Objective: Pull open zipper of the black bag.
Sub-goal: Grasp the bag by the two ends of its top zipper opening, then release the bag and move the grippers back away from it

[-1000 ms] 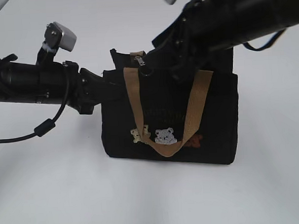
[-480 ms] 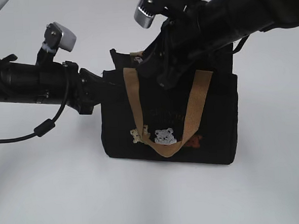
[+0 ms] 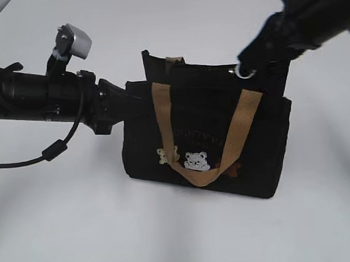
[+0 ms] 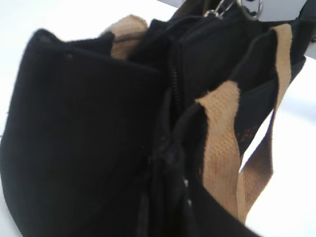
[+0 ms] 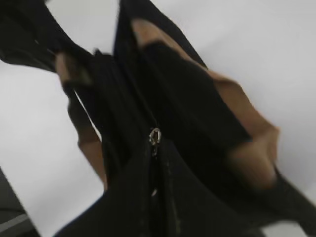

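On white tabletop (image 3: 62, 233), black bag (image 3: 254, 162), left pincer (image 3: 139, 103) gripping its end, right pincer (image 3: 249, 60) closed.

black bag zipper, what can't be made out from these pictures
- Right gripper, exterior view: its fingertips merge with the dark arm, so the grip on the ring pull is unclear.
- Left gripper, exterior view: its fingertips blend into the black bag.
- Zipper, right wrist view: blurred, teeth indistinct.
- Lettering, exterior view: too faint to read.
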{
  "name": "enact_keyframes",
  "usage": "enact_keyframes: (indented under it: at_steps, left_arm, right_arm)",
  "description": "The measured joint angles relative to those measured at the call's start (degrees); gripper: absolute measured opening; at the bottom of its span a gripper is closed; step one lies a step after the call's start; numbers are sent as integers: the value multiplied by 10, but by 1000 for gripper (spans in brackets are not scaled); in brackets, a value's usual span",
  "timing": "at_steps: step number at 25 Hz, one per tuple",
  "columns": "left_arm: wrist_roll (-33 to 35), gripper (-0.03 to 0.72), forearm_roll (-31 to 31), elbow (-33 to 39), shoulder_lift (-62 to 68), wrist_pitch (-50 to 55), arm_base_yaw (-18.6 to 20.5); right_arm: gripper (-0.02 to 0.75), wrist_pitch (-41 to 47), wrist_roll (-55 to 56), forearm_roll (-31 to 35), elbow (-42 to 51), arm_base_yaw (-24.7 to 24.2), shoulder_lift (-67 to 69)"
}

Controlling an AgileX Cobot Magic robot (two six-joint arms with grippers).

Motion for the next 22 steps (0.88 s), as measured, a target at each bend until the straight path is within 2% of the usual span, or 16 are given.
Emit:
enact_keyframes:
  at_steps: [2,4,5,8,10,13,15,17,19,22]
  left_arm:
    - [0,65,0,0,0,-5,0]
    - [0,65,1,0,0,-17,0]
    - [-3,65,1,0,0,-24,0]
    - [-40,75,1,0,-3,-51,3]
    - [-96,131,29,0,-11,-61,3]
    - [-263,296,135,1,-36,-80,5]
    - [-387,365,219,2,-62,-78,8]
    - [-509,374,307,9,-100,-69,7]
    - [-600,357,375,22,-147,-63,7]
    - [-701,338,453,53,-251,-65,7]
  right_arm:
    - [6,61,55,-23,0,-50,-9]
    - [39,89,91,-31,-1,-68,-9]
    - [85,92,103,-38,-1,-66,-11]
    - [292,104,152,-61,-1,-52,-18]
    - [399,124,204,-72,-1,-44,-28]
    - [434,172,280,-110,-1,-42,-54]
    - [426,207,321,-143,-1,-42,-77]
    - [408,237,360,-172,-1,-42,-108]
    - [395,247,390,-205,-1,-42,-144]
    - [389,251,427,-250,-1,-42,-208]
